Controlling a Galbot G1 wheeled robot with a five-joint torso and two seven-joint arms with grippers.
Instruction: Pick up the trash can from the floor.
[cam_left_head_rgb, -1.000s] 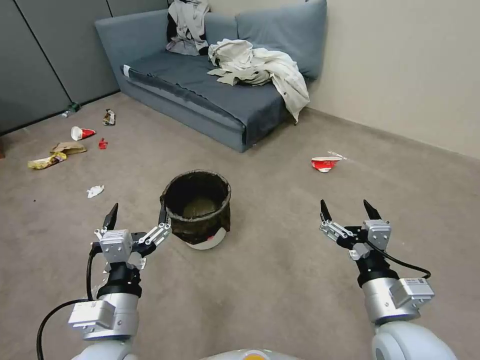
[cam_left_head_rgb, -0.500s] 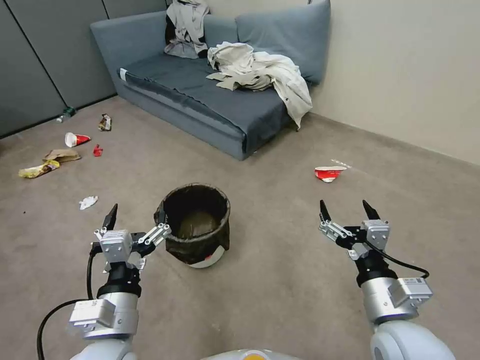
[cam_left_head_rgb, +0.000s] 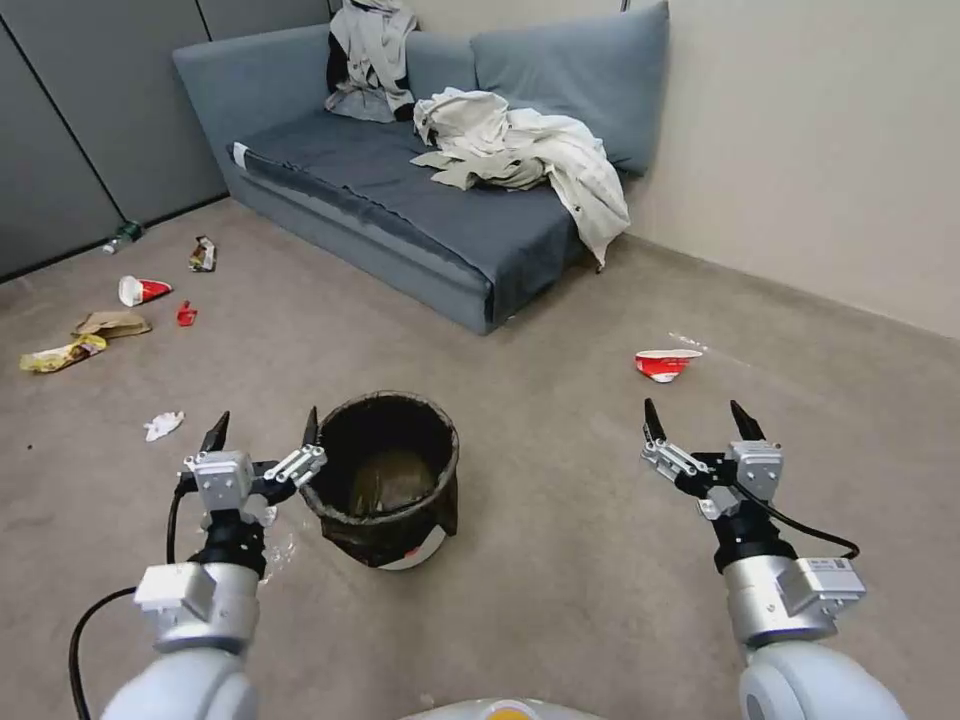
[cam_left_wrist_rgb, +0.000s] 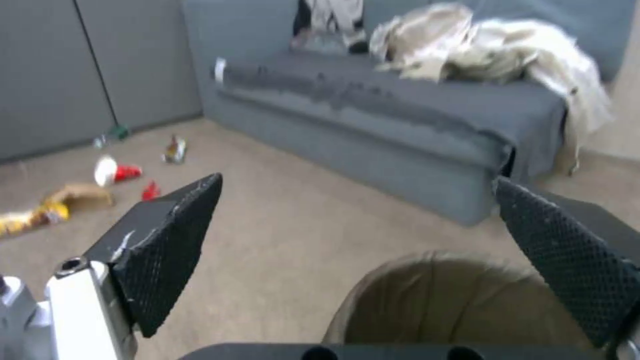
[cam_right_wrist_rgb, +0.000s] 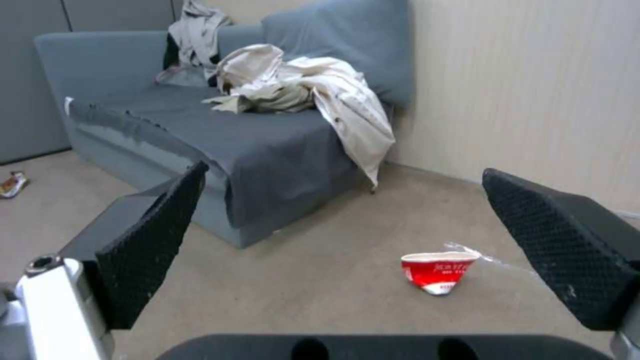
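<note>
Bin (cam_left_head_rgb: 385, 500) on carpet (cam_left_head_rgb: 560, 560), centre-near, dark bag over rim. Left gripper (cam_left_head_rgb: 262, 432) spread wide, just left of rim, not gripping. Right gripper (cam_left_head_rgb: 700, 420) spread, empty — right, well apart. Red cup (cam_left_head_rgb: 665, 363) beyond; lettering unreadable.

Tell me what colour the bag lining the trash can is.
Dark brown-black, folded over the trash can rim; it shows best in the head view.

One trash can (cam_left_head_rgb: 385, 480) stands on the floor (cam_left_head_rgb: 560, 560); two crushed red-and-white cups (cam_left_head_rgb: 666, 363) (cam_left_head_rgb: 140, 290) lie there; one sofa (cam_left_head_rgb: 400, 210) carries two heaps of clothes (cam_left_head_rgb: 520, 150) (cam_left_head_rgb: 370, 50); two grippers, left (cam_left_head_rgb: 262, 432) and right (cam_left_head_rgb: 697, 420), both spread wide.
</note>
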